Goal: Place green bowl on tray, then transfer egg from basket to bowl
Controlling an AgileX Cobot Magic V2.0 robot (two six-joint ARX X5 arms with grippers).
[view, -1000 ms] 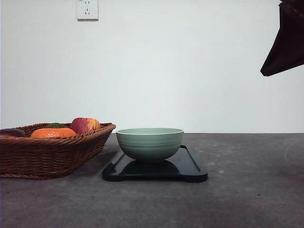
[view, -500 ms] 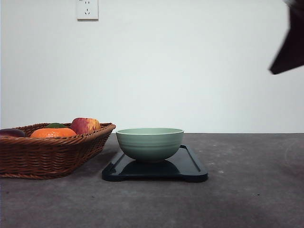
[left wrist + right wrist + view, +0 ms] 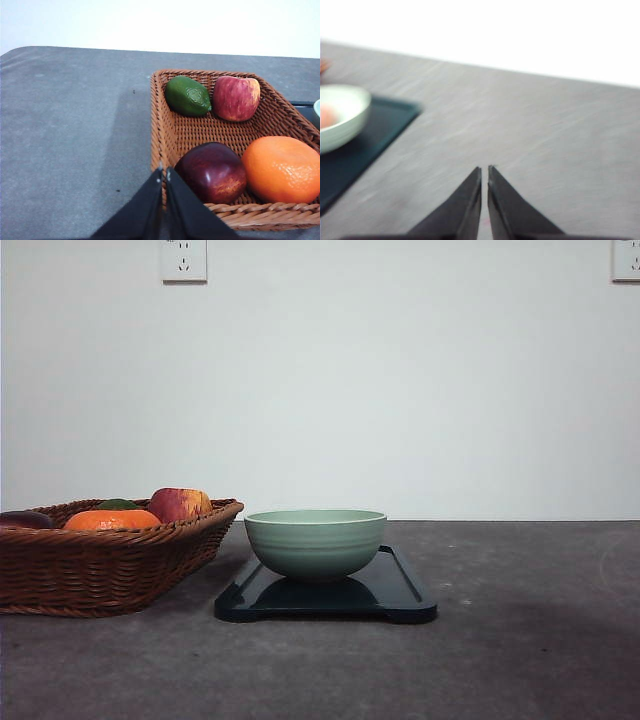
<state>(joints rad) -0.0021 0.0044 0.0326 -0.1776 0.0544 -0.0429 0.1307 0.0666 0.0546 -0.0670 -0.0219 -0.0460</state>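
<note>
1. In the front view the green bowl (image 3: 315, 542) sits upright on the tray (image 3: 400, 592), which lies flat on the grey surface (image 3: 520, 660) just beside the basket (image 3: 110, 565); from this low angle the bowl's inside is hidden.
2. The right wrist view, blurred, looks down into the bowl (image 3: 340, 120) and shows a pale orange-brown shape, likely the egg (image 3: 326, 117), lying inside it.
3. The right claw (image 3: 484, 170) hangs over bare surface, well apart from the tray (image 3: 370, 135), its tips together and holding nothing.
4. The left wrist view shows the basket's contents from above: a green lime (image 3: 187, 96), a red apple (image 3: 236, 98), a dark red plum (image 3: 214, 171) and an orange (image 3: 283, 169).
5. The left claw (image 3: 164, 172) is pressed together, empty, at the basket's (image 3: 165, 135) near corner, beside the plum; whether it touches the rim I cannot tell.
</note>
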